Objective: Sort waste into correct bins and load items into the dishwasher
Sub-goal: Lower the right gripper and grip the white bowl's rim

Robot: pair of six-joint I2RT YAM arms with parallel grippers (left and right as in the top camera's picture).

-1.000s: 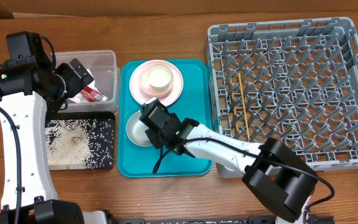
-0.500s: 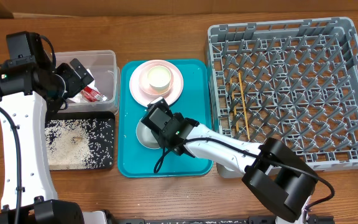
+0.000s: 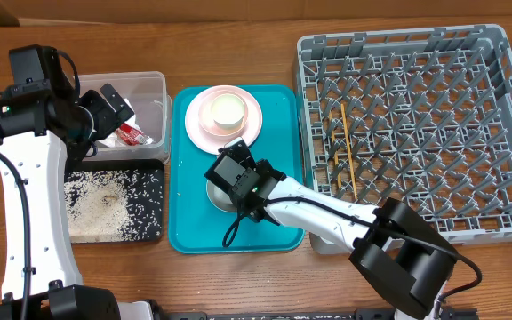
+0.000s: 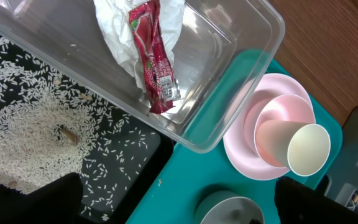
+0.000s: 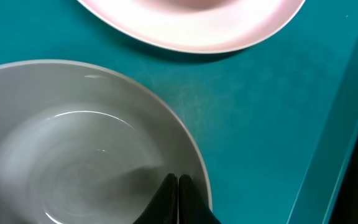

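The bowl (image 3: pixel 214 197) sits in the near half of the teal tray (image 3: pixel 278 227), about midway across it. The right gripper (image 5: pixel 178 181) pushes it, empty fingers shut against the wall just inside the rim.

In the tray's far half is the plate (image 3: pixel 199 127), carrying a second bowl (image 4: pixel 267 110) and the cup (image 3: pixel 227 109). A strip of bare tray separates the plate's edge from the first bowl. The tray's near strip and right side are bare. The right arm crosses the tray's near right corner.

Just beside the tray's right edge stands the rack (image 3: pixel 398 41). The chopsticks (image 3: pixel 347 147) lie among its pegs, near the wall that faces the tray. The rest of the peg grid is open.

Off the tray's left edge, by its far corner, is the tub (image 3: pixel 156 87), which holds the napkin (image 4: pixel 114 28) with the packet (image 4: pixel 152 59) on top. The black tray (image 3: pixel 152 235), strewn with rice (image 3: pixel 105 200), is by the near left corner. Both lie close against the teal tray's left rim.

The left gripper (image 3: pixel 114 111) hangs over the tub with its jaws spread wide and nothing in them. Bare table (image 3: pixel 238 49) shows beyond the tray's far edge.
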